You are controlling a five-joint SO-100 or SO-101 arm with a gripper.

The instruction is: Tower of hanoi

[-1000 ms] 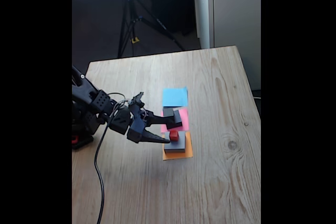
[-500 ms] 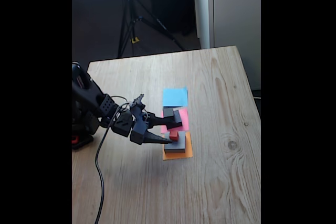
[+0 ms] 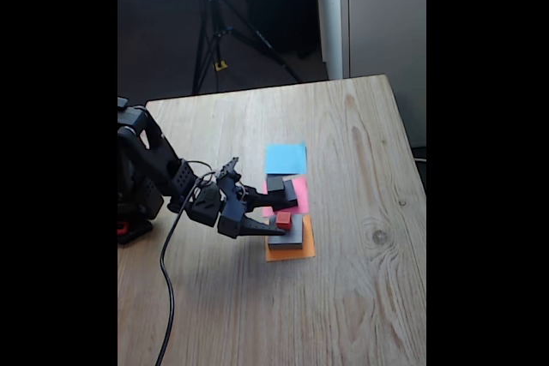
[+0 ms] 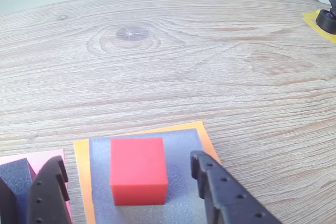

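Note:
In the wrist view the tiny red cube point(image 4: 138, 177) sits on the wide flat grey block point(image 4: 179, 142), which lies on the orange paper point(image 4: 81, 157). My gripper point(image 4: 126, 160) is open, with one finger on each side of the red cube and not touching it. To the left, a dark block point(image 4: 14, 174) rests on the pink paper point(image 4: 32, 157). The fixed view shows my gripper point(image 3: 287, 218) reaching from the left over the red cube point(image 3: 284, 221) and grey block point(image 3: 292, 236). Beyond them a small dark grey block point(image 3: 275, 183) tops the black block point(image 3: 290, 195).
A blue paper square point(image 3: 286, 159) lies bare beyond the pink one. The arm's base point(image 3: 135, 203) and its cable point(image 3: 165, 289) occupy the table's left edge. A tripod point(image 3: 214, 32) stands on the floor behind. A black object on yellow tape point(image 4: 326, 20) sits at the wrist view's far right.
The arm has leaned forward and the open gripper has slid slightly further around the red cube. The blocks have not moved.

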